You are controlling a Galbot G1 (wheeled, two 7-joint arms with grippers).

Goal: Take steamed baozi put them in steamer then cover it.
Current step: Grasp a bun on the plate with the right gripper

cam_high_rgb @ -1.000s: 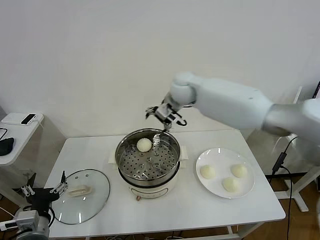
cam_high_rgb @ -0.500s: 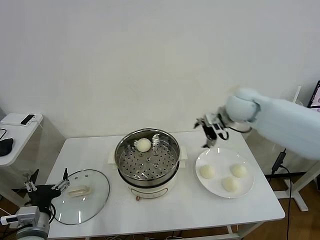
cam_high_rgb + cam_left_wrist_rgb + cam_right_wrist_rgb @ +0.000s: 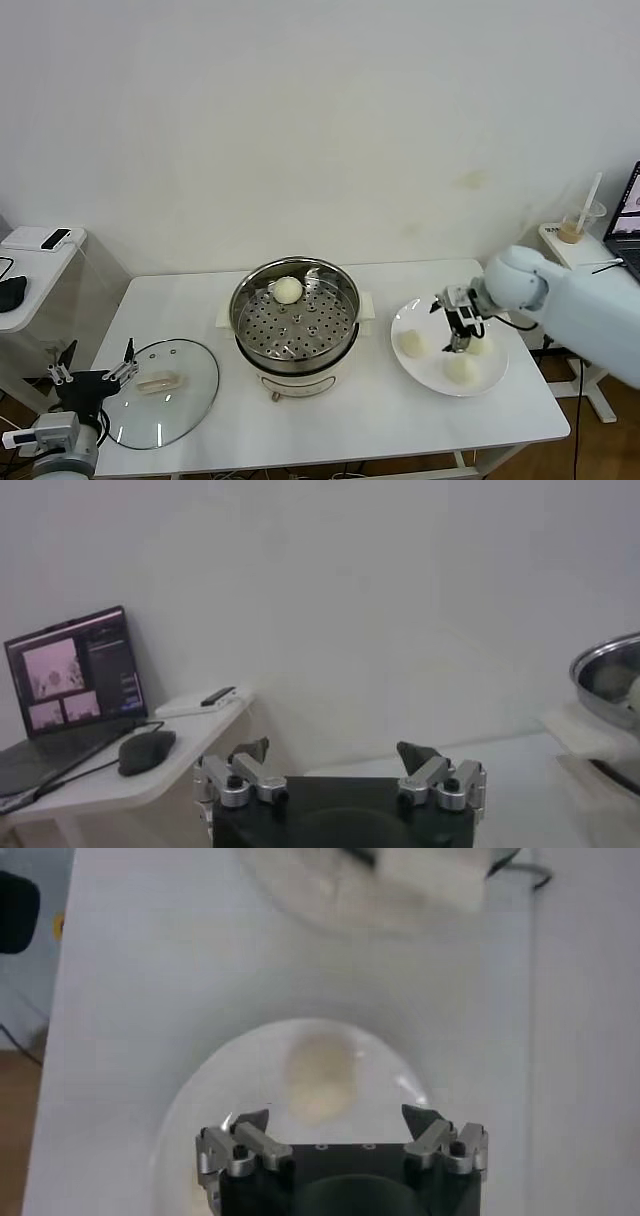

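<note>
The right gripper (image 3: pixel 460 322), which was over the round shiny stainless-steel steamer (image 3: pixel 296 312) at frame centre a second ago, now hovers wide open and empty above the flat white plate (image 3: pixel 450 346) at right, over three small cream-white baozi (image 3: pixel 462 367). One bun (image 3: pixel 288 290) already lies in the steamer, so a second pickup looks next. The left gripper (image 3: pixel 92 377) waits open at lower left beside the clear glass cover (image 3: pixel 161 391).

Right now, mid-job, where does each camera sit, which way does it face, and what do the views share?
Head view: high on the robot, looking down at the table, steamer and plate; right gripper above the plate, left gripper low beside the cover.
Left wrist view: faces the wall across a side desk; open left gripper in the foreground.
Right wrist view: faces down at a baozi on the plate; open right gripper in the foreground.
Shared: head and right wrist views both show the plate.
</note>
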